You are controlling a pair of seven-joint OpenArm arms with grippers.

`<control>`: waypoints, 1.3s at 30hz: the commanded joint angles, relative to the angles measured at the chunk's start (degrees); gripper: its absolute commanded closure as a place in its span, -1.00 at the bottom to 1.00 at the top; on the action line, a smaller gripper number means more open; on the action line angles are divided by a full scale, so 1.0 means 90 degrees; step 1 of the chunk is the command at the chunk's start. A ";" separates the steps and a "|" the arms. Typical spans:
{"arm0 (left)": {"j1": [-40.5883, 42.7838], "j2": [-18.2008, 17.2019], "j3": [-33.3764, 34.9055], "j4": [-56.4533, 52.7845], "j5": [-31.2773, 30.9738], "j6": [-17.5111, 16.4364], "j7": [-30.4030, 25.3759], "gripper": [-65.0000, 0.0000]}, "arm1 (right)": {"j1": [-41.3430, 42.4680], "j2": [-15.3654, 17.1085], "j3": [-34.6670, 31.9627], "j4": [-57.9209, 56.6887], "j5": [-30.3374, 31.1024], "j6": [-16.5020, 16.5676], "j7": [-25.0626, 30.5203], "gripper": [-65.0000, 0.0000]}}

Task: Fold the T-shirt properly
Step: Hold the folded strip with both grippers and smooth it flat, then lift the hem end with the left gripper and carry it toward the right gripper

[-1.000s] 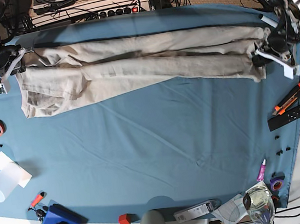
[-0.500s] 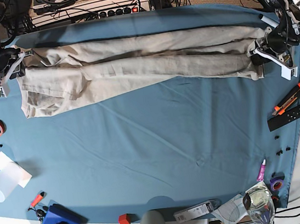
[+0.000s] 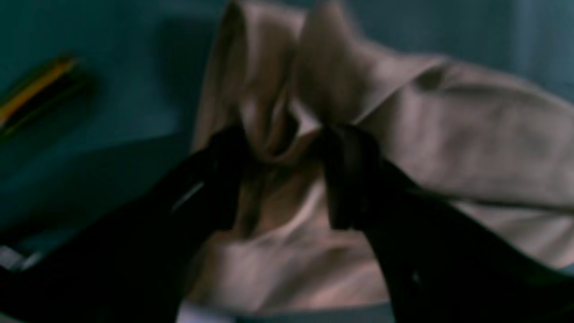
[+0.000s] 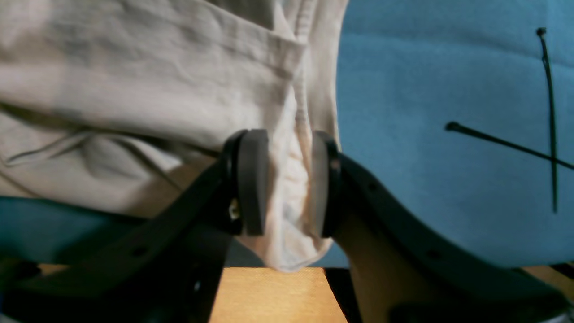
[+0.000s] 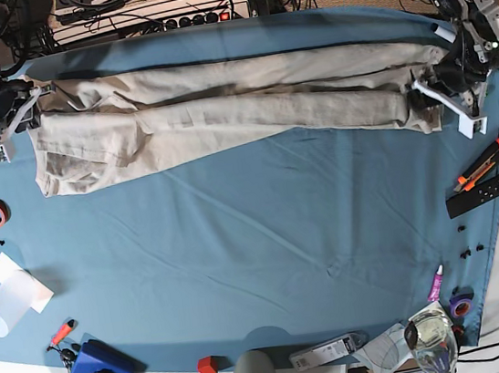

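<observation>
**Uneven hold across the stretched T-shirt**

The left hand (image 3: 278, 179) stands spread, cloth bunched loosely between its fingers; the right hand (image 4: 282, 184) pinches the T-shirt (image 5: 221, 112) hem. The shirt lies folded lengthwise along the counter's (image 5: 266, 239) far edge. Any pull from the right could drag and skew it.

The left wrist view is dim and blurred; the right wrist view is brighter, sharp only mid-frame; the base view bows at its edges.
</observation>
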 commanded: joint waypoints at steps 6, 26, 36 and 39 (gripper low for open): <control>-0.0029 -0.0070 -0.0024 0.0177 0.0245 0.0019 -0.0134 0.04 | 0.0034 0.0126 0.0070 0.0112 0.0036 -0.0068 0.0138 0.46; 0.0420 0.0126 -0.0017 -0.0372 -0.0321 -0.0211 0.0352 0.08 | 0.0034 0.0126 0.0070 0.0112 0.0039 -0.0068 0.0270 0.46; 0.0600 0.0240 -0.0019 -0.0408 -0.1127 -0.0724 0.0653 1.00 | 0.0034 0.0126 0.0070 0.0112 0.0041 -0.0068 0.0272 0.46; 0.0435 0.0216 -0.0022 -0.0357 -0.1124 -0.0724 0.0563 1.00 | 0.0034 0.0126 0.0070 0.0112 0.0039 -0.0068 0.0270 0.46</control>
